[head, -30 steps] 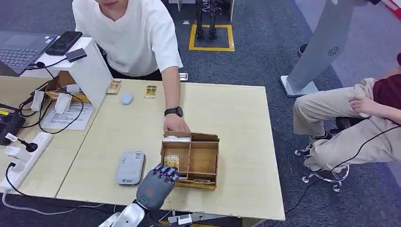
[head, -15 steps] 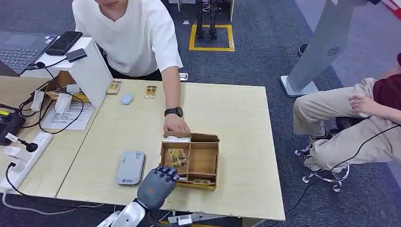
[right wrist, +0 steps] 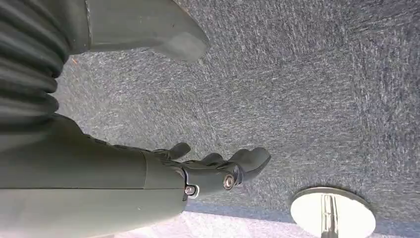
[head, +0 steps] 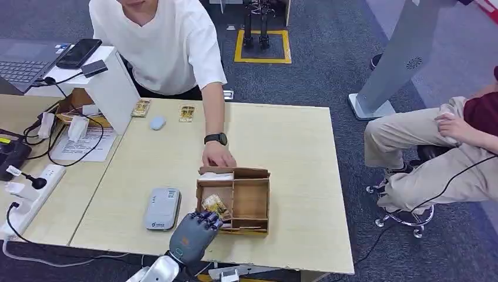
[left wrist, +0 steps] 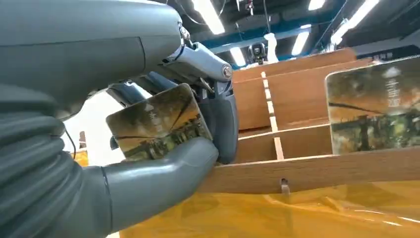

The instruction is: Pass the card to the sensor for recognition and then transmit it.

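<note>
My left hand (head: 192, 234) sits at the near left corner of the brown divided box (head: 259, 220) and pinches a picture card (head: 215, 205) between thumb and fingers. The left wrist view shows that card (left wrist: 158, 121) tilted in the grip, thumb (left wrist: 163, 173) under it. A second card (left wrist: 374, 111) stands in the box (left wrist: 307, 171). The grey card reader (head: 162, 208) lies on the table (head: 293, 141) left of the box. My right hand (right wrist: 218, 171) hangs over grey carpet, fingers slightly curled, holding nothing.
A person in a white shirt stands across the table with a hand (head: 218, 155) on the box's far edge. Two more cards (head: 187, 113) and a small mouse (head: 157, 123) lie at the far side. Cables and a power strip (head: 29, 197) are left. A seated person (head: 446, 147) is on the right.
My left hand has closed on the card in the box's near left compartment and drawn back slightly toward me. The box has shifted a little to the left.
</note>
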Controlling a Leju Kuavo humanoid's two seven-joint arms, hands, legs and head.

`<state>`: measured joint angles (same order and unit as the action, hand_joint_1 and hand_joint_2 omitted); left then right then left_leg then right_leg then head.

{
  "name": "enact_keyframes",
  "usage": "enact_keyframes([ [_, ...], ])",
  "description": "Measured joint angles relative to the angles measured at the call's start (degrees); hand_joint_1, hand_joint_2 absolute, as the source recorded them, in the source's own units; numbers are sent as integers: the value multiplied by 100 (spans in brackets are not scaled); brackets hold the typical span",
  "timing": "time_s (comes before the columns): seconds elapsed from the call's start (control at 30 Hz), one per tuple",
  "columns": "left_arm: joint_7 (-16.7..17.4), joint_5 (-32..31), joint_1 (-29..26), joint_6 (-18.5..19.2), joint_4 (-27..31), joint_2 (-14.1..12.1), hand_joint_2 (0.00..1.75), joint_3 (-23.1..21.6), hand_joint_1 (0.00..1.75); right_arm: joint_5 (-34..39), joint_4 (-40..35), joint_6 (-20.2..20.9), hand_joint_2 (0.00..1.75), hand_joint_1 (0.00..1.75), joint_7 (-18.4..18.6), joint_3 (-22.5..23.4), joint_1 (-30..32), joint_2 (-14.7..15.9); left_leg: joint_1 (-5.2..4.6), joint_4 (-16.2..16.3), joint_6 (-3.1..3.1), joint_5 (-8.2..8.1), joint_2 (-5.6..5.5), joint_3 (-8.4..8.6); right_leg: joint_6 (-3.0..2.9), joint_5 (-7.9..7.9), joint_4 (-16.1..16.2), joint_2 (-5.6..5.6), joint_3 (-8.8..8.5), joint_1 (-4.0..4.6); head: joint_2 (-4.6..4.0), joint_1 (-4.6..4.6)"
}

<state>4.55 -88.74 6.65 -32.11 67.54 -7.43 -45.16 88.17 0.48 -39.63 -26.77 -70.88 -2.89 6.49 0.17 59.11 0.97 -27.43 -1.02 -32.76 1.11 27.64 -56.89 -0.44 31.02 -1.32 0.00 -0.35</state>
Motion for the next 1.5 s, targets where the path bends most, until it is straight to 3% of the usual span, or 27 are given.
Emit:
enact_keyframes([
  [0.17, 35, 0, -52, -183, 48, 2, 175, 0, 140, 0, 0, 0, 175, 0, 0, -2, -2, 0, 0, 0, 0, 0, 0, -5, 0, 0, 0, 0, 9, 0, 2, 2],
  [0.57, 284, 0, -84, -507, 61, -17, 175, 0, 136, 0, 0, 0, 175, 0, 0, -46, -4, -9, 0, 0, 0, 0, 0, -21, 0, 0, 0, 1, 25, 0, 2, 2],
  [0.7, 328, 0, -84, -549, 68, -24, 175, 0, 112, 0, 0, 0, 175, 0, 0, -77, -4, -11, 0, 0, 0, 0, 0, -23, 0, 0, 0, 1, 27, 0, 0, 0],
  [1.03, 407, 0, -85, -704, 68, -33, 175, 0, 127, 15, 0, 0, 175, 0, -4, -94, -8, -24, 0, 0, 0, 0, 0, -24, 0, 0, 0, 0, 28, 0, 2, 0],
  [1.07, 407, 0, -84, -710, 68, -33, 175, -2, 141, 24, 0, 0, 175, 0, -4, -94, -8, -24, 0, 0, 0, 0, 0, -24, 0, 0, 0, 1, 28, 0, 0, 2],
  [1.23, 417, 0, -85, -774, 103, -31, 175, 0, 141, 28, 0, 0, 175, 0, -4, -96, -8, -31, 0, 0, 0, 0, 0, -24, 0, 0, 0, 1, 29, 0, 2, 2],
  [1.27, 415, 0, -85, -776, 120, -33, 175, -2, 112, 28, 0, 0, 175, 0, -4, -96, -8, -33, 0, 0, 0, 0, 0, -25, 0, 0, 0, 1, 29, 0, 2, 2],
  [1.33, 400, 0, -92, -776, 146, -33, 175, 0, 3, 28, 0, 0, 175, 0, -4, -96, -8, -35, 0, 0, 0, 0, 0, -25, 0, 0, 0, 1, 30, 0, 0, 2],
  [1.5, 367, 2, -166, -785, 212, -33, 175, 0, 0, 48, 0, 0, 175, 0, -20, -98, -9, -46, 0, 0, 0, 0, 1, -31, -1, 1, 0, 1, 36, 0, 2, 2],
])
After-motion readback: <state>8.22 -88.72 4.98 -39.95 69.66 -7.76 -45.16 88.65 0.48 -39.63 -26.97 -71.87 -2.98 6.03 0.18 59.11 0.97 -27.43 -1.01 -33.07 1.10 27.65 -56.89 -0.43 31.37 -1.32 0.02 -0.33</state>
